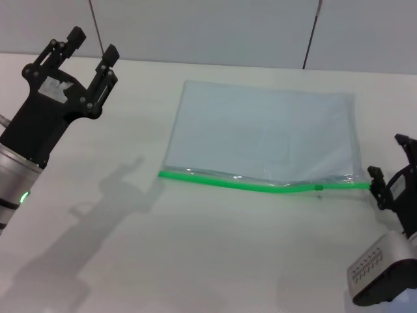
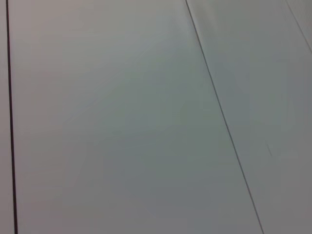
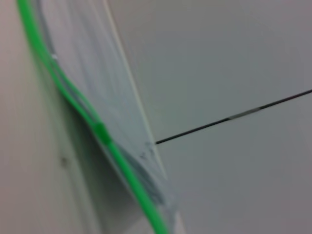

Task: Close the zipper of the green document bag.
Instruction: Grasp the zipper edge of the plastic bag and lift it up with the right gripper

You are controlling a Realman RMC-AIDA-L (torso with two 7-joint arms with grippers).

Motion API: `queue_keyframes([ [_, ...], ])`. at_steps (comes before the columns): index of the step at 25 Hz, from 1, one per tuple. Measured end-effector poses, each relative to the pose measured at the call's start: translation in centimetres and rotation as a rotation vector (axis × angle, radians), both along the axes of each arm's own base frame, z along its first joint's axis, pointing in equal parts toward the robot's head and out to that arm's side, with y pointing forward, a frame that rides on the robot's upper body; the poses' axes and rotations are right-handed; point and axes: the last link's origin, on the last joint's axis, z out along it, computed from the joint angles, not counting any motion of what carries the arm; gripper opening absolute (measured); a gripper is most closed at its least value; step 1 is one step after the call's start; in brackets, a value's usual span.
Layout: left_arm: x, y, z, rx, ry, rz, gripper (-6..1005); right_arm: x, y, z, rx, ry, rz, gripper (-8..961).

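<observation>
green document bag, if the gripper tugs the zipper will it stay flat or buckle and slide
The green document bag looks thin and floppy: its zipper edge already bows. Lying unpinned on the smooth table, it would probably slide. The right gripper sits beside its corner.

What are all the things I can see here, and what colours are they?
green document bag: one, see-through pale blue-grey, flat on the table, in the middle.
zipper: one, bright green, along the bag's near long edge; tiny slider toward its right end.
table: one, white, under everything.
wall: grey panels with dark seams, behind the table.
left gripper: one, black, raised at the far left, jaws open.
right gripper: one, black, by the bag's near right corner.
</observation>
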Motion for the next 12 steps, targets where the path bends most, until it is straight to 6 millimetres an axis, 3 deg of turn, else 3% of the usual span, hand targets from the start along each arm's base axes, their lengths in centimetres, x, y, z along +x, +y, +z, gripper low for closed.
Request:
queue_keyframes([
  [6, 0.0, 0.0, 0.0, 0.000, 0.000, 0.000, 553, -0.1, 0.0, -0.8, -0.048, 0.000, -0.012, 834],
  [12, 0.0, 0.0, 0.0, -0.001, 0.001, 0.002, 552, -1.7, 0.0, -1.9, -0.103, 0.014, 0.037, 830],
])
